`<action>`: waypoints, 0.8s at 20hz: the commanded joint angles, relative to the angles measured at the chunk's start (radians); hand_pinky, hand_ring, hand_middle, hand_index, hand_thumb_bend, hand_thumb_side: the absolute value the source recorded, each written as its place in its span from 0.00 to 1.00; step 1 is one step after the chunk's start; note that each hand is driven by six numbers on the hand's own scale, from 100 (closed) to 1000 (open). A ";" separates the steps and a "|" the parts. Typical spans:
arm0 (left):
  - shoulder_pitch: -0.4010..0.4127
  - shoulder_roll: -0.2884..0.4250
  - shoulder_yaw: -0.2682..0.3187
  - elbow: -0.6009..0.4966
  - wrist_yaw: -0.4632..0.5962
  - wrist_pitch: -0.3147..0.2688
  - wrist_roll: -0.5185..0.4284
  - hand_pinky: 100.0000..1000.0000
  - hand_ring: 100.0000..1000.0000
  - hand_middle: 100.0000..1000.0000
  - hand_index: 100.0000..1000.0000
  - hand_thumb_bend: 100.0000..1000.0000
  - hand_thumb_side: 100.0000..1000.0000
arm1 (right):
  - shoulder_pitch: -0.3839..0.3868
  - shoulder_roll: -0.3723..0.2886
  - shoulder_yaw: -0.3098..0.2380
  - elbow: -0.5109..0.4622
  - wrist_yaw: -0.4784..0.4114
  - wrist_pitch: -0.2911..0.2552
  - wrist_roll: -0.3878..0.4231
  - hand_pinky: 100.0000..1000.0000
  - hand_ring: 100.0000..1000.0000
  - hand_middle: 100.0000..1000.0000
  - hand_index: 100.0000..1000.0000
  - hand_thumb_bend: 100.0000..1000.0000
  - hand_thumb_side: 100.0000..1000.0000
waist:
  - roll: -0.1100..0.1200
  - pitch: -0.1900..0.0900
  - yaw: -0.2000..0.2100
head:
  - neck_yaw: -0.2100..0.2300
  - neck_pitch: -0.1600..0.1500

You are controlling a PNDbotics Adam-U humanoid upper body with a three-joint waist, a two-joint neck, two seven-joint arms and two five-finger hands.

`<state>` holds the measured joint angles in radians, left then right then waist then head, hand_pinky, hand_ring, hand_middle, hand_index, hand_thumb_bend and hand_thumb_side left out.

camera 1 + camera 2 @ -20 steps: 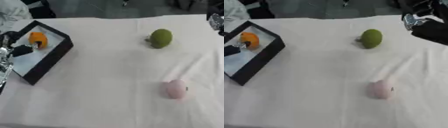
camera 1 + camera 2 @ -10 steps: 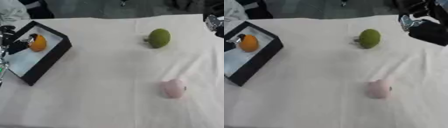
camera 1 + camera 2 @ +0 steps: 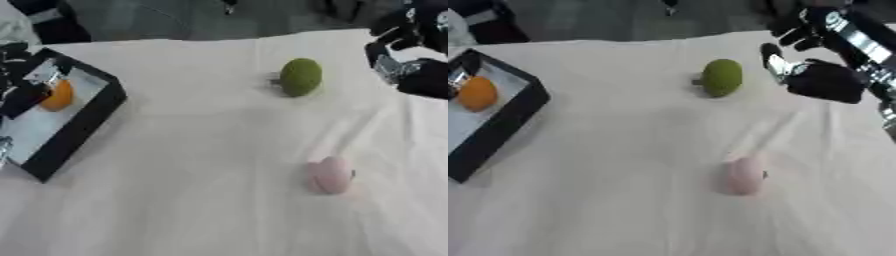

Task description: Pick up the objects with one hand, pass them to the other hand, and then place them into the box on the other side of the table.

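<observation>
At the desk's (image 3: 623, 200) right edge, the right hand (image 3: 820, 77) is held beside the green fruit (image 3: 722, 77), fingers (image 3: 773, 64) relaxed and apart, nothing grasped. The pink object (image 3: 745, 174) lies nearer; the orange fruit (image 3: 58, 95) sits in the black box (image 3: 83, 127) beside the left hand (image 3: 19, 95), whose fingers cannot be told.

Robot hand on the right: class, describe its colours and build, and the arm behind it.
The right robot hand is mostly black, with a bulky rounded palm, dark fingers and silver patches near the fingers. The arm behind it is black with pale silver segments.

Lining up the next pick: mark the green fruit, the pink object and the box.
green fruit (image 3: 722, 77), right eye view, middle.
pink object (image 3: 745, 174), right eye view, middle.
box (image 3: 80, 127), left eye view, near black wall.
</observation>
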<state>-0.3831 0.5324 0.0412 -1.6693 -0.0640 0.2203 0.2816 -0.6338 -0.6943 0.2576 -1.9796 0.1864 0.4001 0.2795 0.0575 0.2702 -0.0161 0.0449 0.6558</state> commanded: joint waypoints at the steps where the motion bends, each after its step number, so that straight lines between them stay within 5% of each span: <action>1: 0.000 -0.008 -0.004 -0.055 0.031 -0.038 0.008 0.67 0.80 0.73 0.83 0.56 0.62 | -0.009 -0.053 0.012 -0.020 -0.007 -0.029 0.040 0.81 0.78 0.76 0.81 0.19 0.39 | -0.015 -0.013 -0.001 | -0.014 -0.015; 9: 0.018 -0.032 -0.025 -0.108 0.031 -0.037 0.011 0.66 0.80 0.72 0.83 0.59 0.60 | 0.010 -0.125 0.028 -0.020 -0.023 -0.097 0.129 0.81 0.79 0.76 0.81 0.33 0.34 | -0.016 -0.014 -0.002 | -0.030 -0.015; 10: 0.019 -0.034 -0.029 -0.112 0.035 -0.037 0.008 0.66 0.80 0.72 0.83 0.67 0.56 | 0.012 -0.133 0.032 -0.020 -0.018 -0.103 0.139 0.81 0.78 0.75 0.81 0.37 0.30 | -0.017 -0.014 -0.003 | -0.032 -0.016; 11: 0.021 -0.036 -0.034 -0.117 0.042 -0.037 0.004 0.66 0.80 0.72 0.83 0.60 0.58 | 0.013 -0.140 0.036 -0.020 -0.013 -0.108 0.149 0.81 0.78 0.75 0.81 0.32 0.34 | -0.018 -0.013 -0.005 | -0.032 -0.018; 16: 0.035 -0.051 -0.049 -0.168 0.055 -0.065 -0.003 0.66 0.80 0.72 0.83 0.61 0.57 | 0.024 -0.187 0.072 -0.020 -0.010 -0.142 0.216 0.81 0.79 0.75 0.81 0.33 0.33 | -0.021 -0.012 -0.011 | -0.041 -0.018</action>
<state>-0.3424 0.4699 -0.0091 -1.8063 -0.0143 0.1643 0.2791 -0.6018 -0.8386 0.3298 -1.9820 0.1727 0.2674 0.4783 0.0526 0.2709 -0.0268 0.0081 0.6475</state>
